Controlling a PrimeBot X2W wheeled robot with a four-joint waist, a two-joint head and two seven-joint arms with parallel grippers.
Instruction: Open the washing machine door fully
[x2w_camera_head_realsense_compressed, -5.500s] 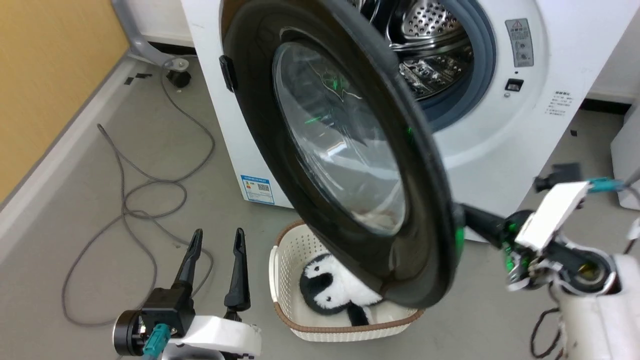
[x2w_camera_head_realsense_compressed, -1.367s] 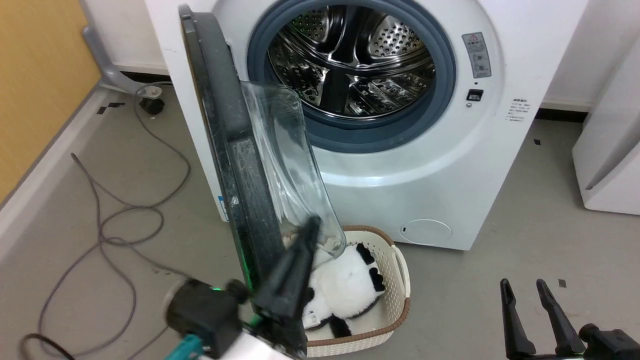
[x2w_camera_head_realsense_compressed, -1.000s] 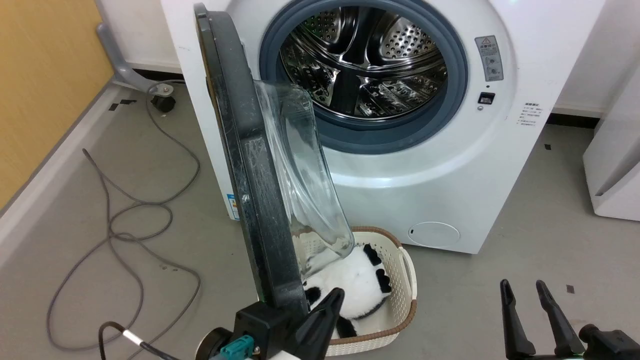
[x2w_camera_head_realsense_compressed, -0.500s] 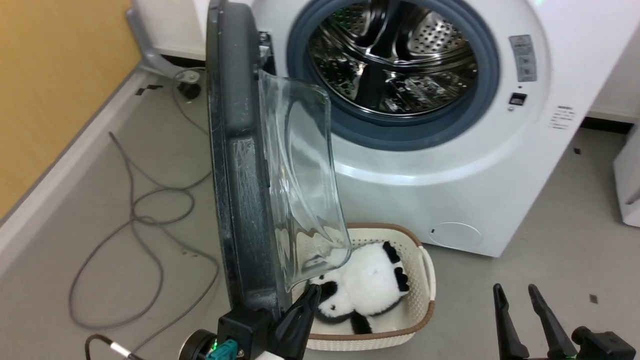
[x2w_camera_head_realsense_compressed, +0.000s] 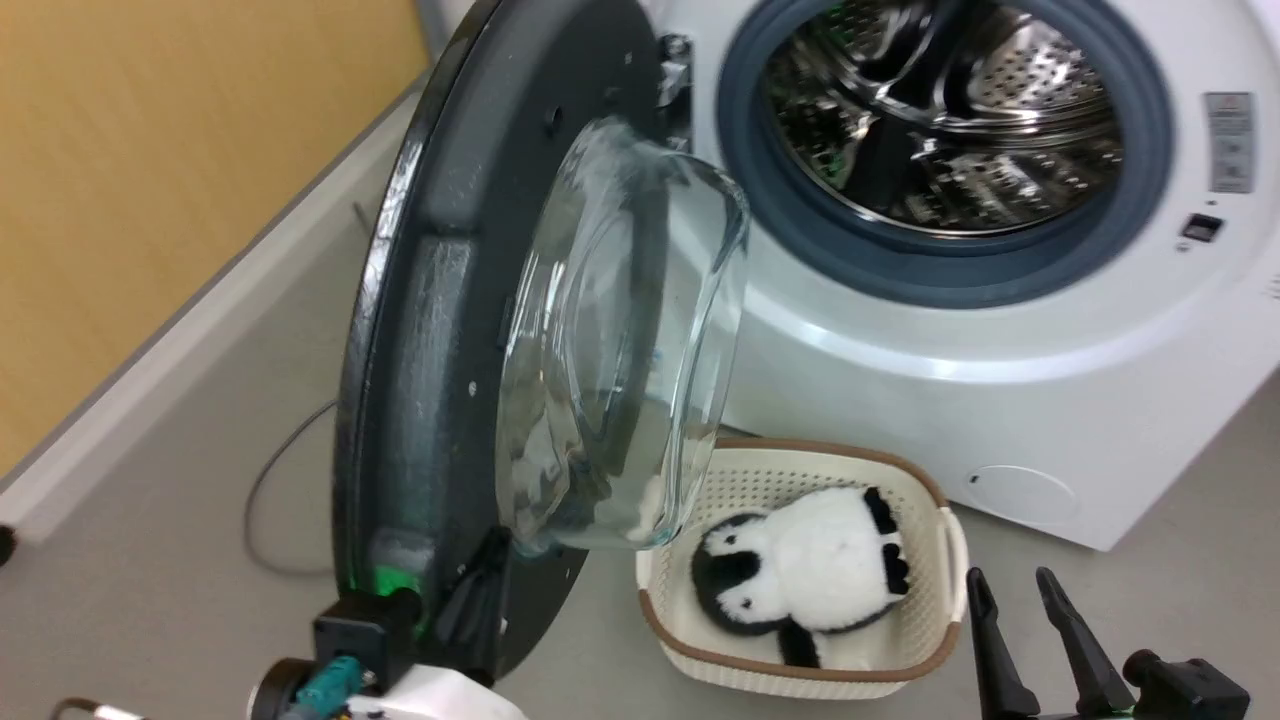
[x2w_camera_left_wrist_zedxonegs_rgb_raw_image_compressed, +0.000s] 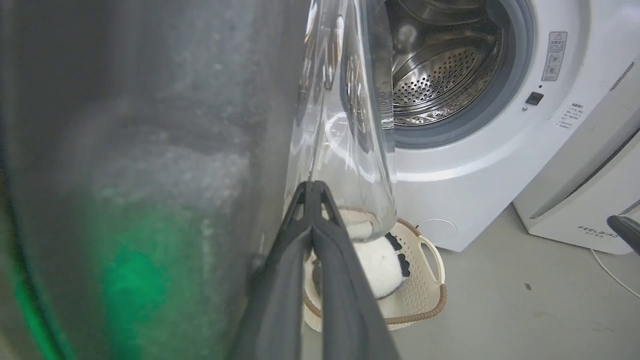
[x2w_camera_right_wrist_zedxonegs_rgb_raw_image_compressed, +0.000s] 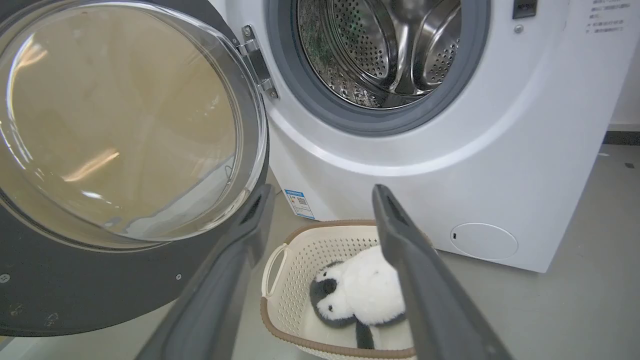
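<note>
the washing machine door (x2w_camera_head_realsense_compressed: 440, 330) stands swung out at the left centre of the head view, its dark grey inner face and bulging glass bowl (x2w_camera_head_realsense_compressed: 620, 350) turned toward the camera. its hinge (x2w_camera_head_realsense_compressed: 672, 75) sits at the top centre of the frame. the washing machine (x2w_camera_head_realsense_compressed: 1000, 330) fills the upper right, its steel drum (x2w_camera_head_realsense_compressed: 960, 130) open inside the grey rubber ring.

the left claw (x2w_camera_left_wrist_zedxonegs_rgb_raw_image_compressed: 312, 187) is closed with its two fingers pressed together and nothing between them. in the head view it lies at the bottom left against the door's lower inner edge, just under the bowl; i cannot tell whether it actually touches.

the right claw (x2w_camera_head_realsense_compressed: 1010, 580) is at the bottom right, fingers spread apart and empty, well clear of the door.

a white basket (x2w_camera_head_realsense_compressed: 800, 670) with a brown rim sits on the floor at the bottom centre, in front of the machine, with a panda toy (x2w_camera_head_realsense_compressed: 810, 580) in it.
</note>
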